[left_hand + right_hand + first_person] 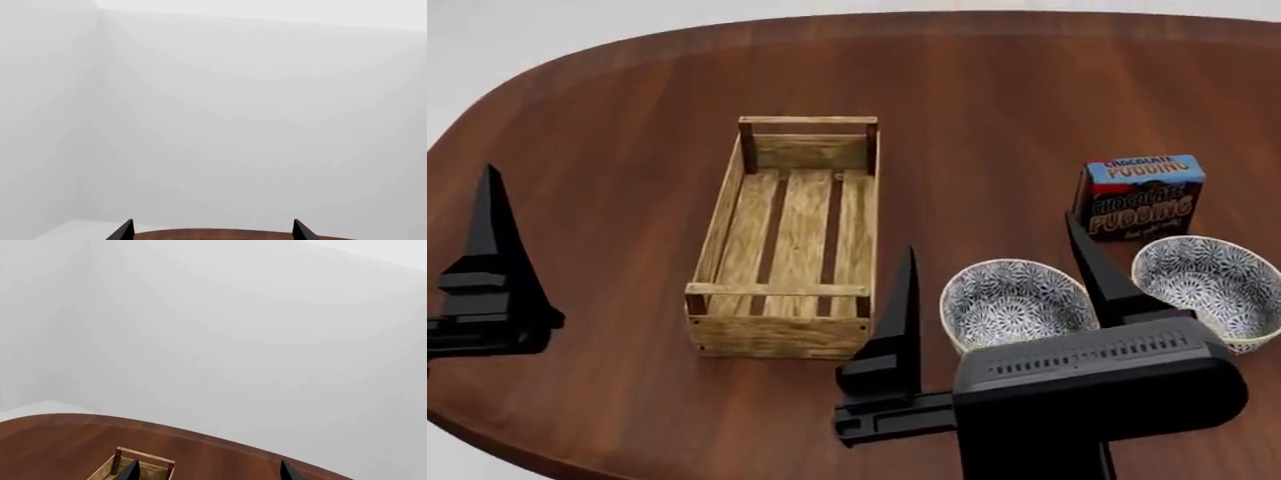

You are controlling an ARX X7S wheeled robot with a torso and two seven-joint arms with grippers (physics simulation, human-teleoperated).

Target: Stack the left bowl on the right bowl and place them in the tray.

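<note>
Just ahead of right claw (994,285), left bowl (1016,301), apart

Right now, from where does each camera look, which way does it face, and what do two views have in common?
Head view: from the head, down over the table, tray, two bowls and pudding box; both open hands show, left hand, right hand.
Left wrist view: near the left hand, facing the blank wall; fingertips and table edge.
Right wrist view: near the right hand, facing the wall; fingertips.
The right wrist and head views share the tray.
</note>
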